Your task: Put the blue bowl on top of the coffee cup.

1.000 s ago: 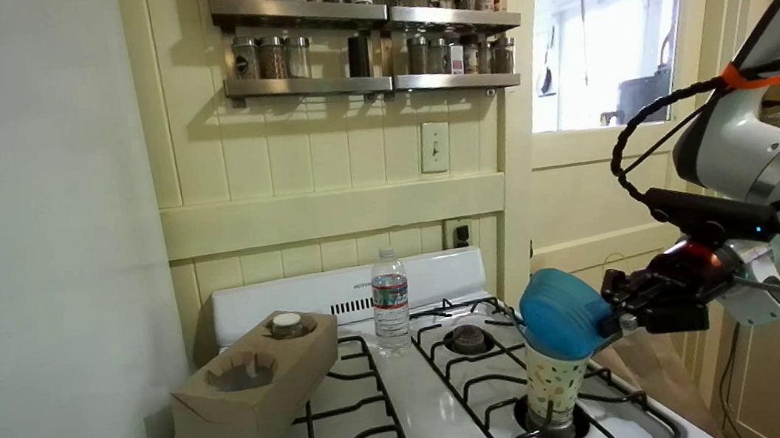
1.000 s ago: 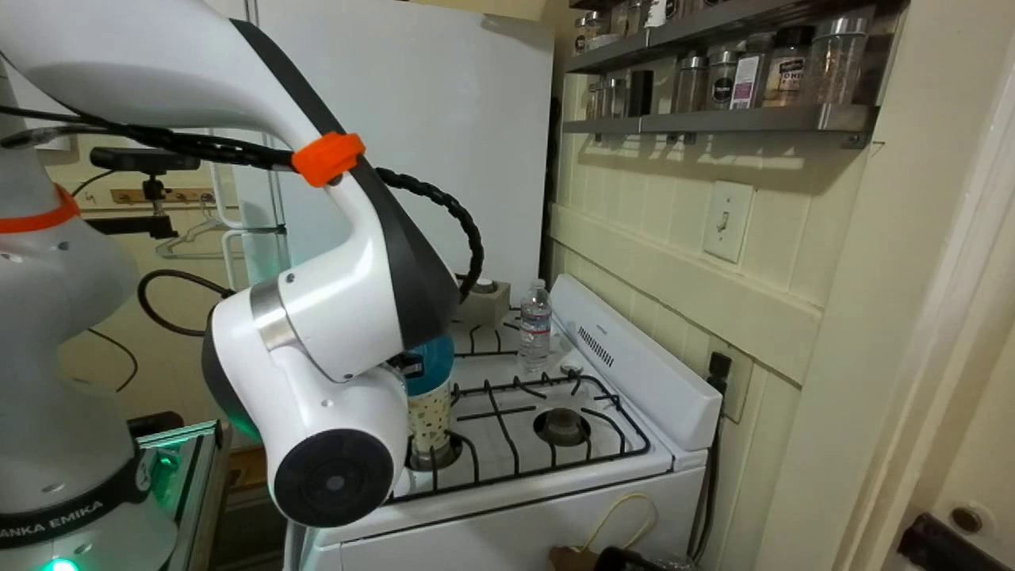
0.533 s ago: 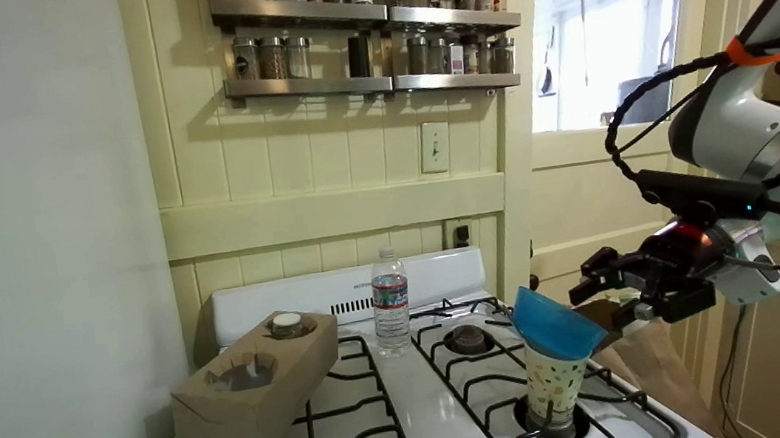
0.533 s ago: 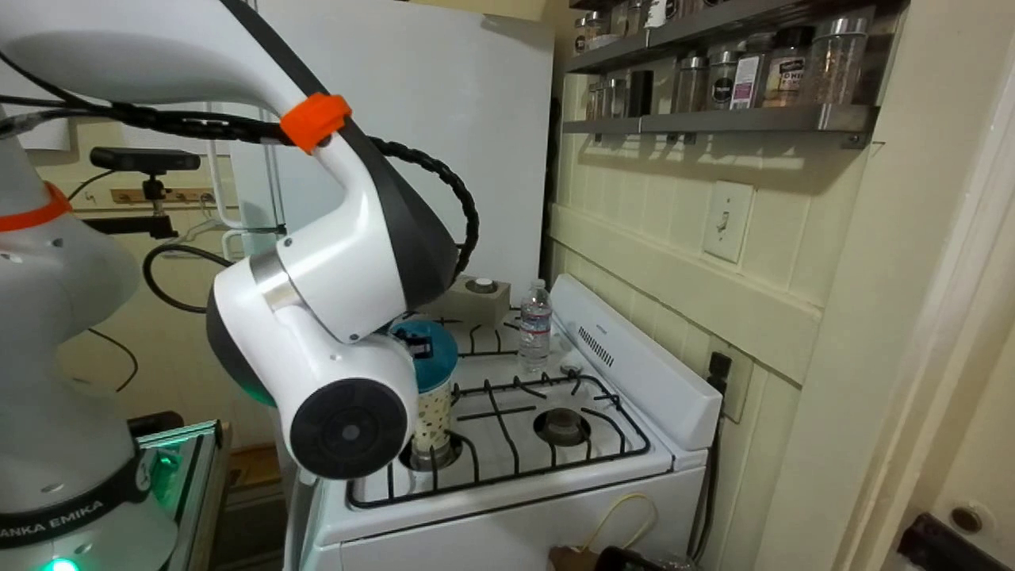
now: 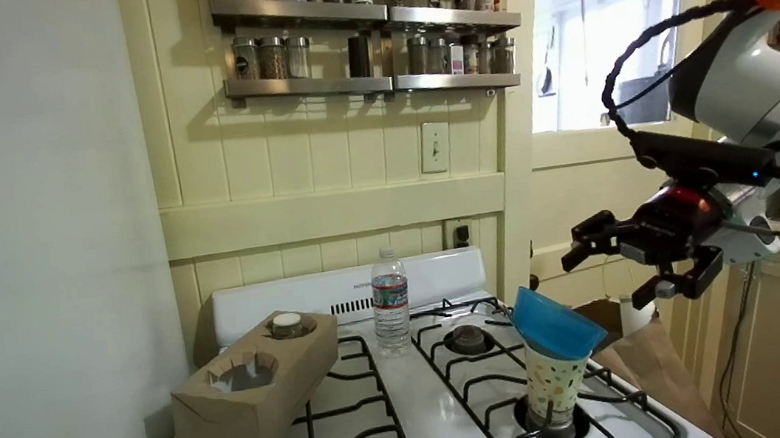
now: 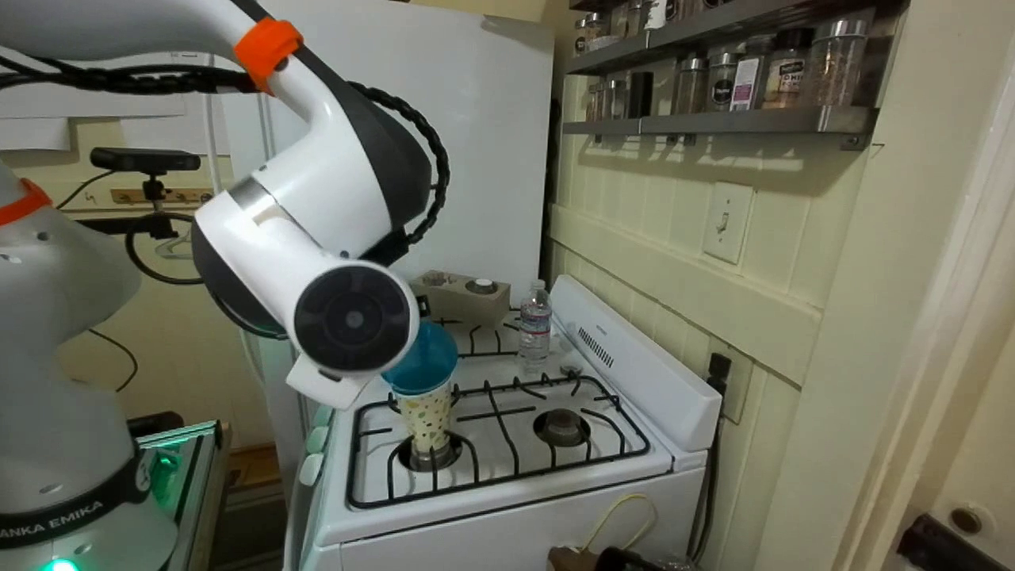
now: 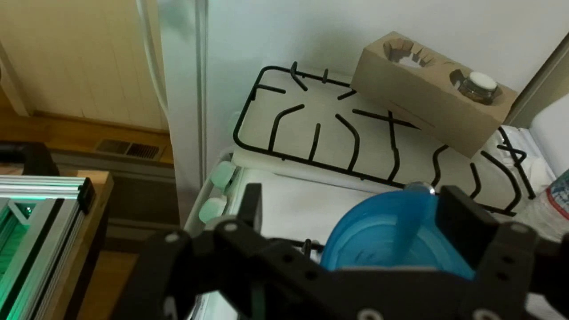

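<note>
Bowl [image 5: 556, 326] is sitting tilted on cup [image 5: 556, 382] | claw [image 5: 606, 281] is gaping, gripping nothing | placing seemingly ending | next probably calling for clear retreat

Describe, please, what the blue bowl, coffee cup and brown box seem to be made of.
Blue bowl: probably smooth plastic, given its plain colour and thin rim.
Coffee cup: perhaps paper or plastic, from its taper and speckled print; gloss unclear.
Brown box: likely matte cardboard, with folded edges and ragged flaps.

There is one blue bowl [image 5: 556, 326], one coffee cup [image 5: 554, 383], one end effector [image 5: 609, 278] and one water bottle [image 5: 391, 308]. One cardboard box [image 5: 285, 398] has two openings [image 7: 409, 55] and holds one jar [image 7: 479, 89].
</note>
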Available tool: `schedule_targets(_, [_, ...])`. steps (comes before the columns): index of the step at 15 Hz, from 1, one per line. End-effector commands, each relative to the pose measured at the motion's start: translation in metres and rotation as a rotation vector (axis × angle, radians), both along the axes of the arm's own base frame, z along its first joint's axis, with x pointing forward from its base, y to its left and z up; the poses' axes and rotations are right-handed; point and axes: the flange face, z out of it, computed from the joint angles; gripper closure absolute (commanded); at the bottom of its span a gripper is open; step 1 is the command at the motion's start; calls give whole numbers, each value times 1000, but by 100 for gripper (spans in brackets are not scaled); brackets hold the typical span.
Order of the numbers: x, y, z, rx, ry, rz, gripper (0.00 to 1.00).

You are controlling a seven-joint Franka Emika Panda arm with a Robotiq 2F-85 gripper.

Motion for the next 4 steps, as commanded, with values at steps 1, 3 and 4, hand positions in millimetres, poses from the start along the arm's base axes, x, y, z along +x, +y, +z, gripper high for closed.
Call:
schedule_targets(1, [-3, 11, 63, -194, -47, 24, 0])
schedule_targets(3, [-13, 31, 87, -277, -78, 86, 0])
schedule_targets(4, [2, 17, 62, -178, -60, 66, 0])
